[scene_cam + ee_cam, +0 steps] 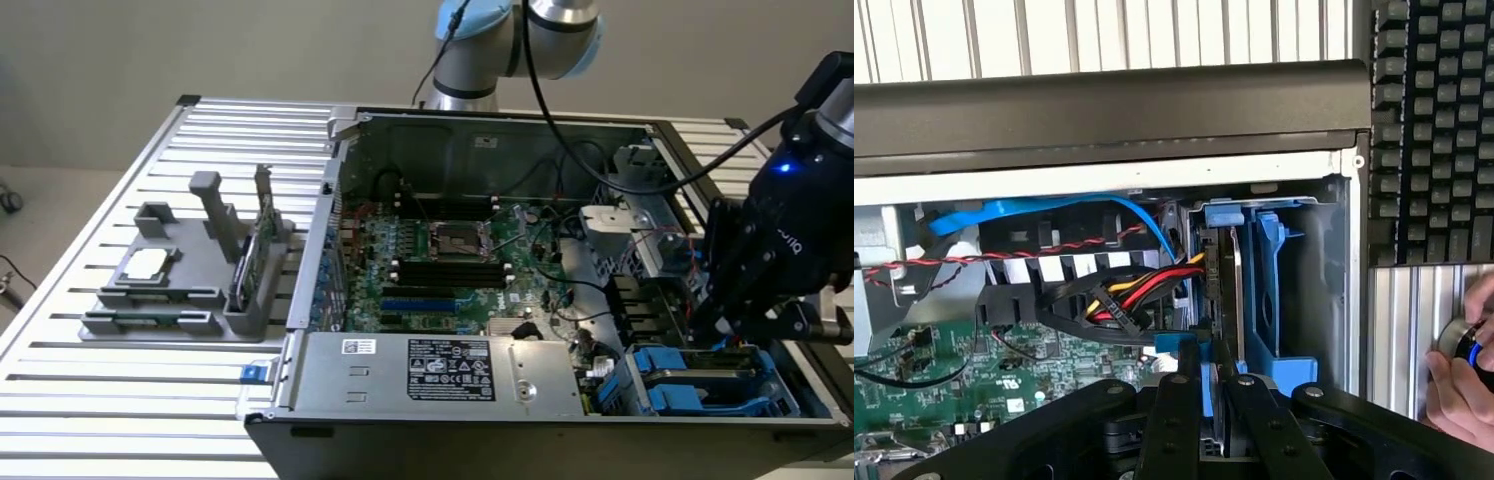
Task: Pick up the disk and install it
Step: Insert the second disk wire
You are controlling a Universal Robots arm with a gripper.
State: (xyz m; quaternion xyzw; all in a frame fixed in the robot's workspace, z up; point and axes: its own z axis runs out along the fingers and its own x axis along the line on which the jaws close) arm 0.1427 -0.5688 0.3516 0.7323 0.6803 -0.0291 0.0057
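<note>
The disk (1237, 300) stands on its edge in its blue carrier (1279, 290), inside the drive bay at the corner of the open computer case (400, 385), just beside the case wall. My gripper (1216, 395) is empty near the edge of the disk, its black fingers clear of it. Beside the bay lie red, yellow and black cables (1129, 295) and a blue cable (1044, 212). Outside the case, a person's hand (1464, 375) rests on the slatted table (1414, 330).
</note>
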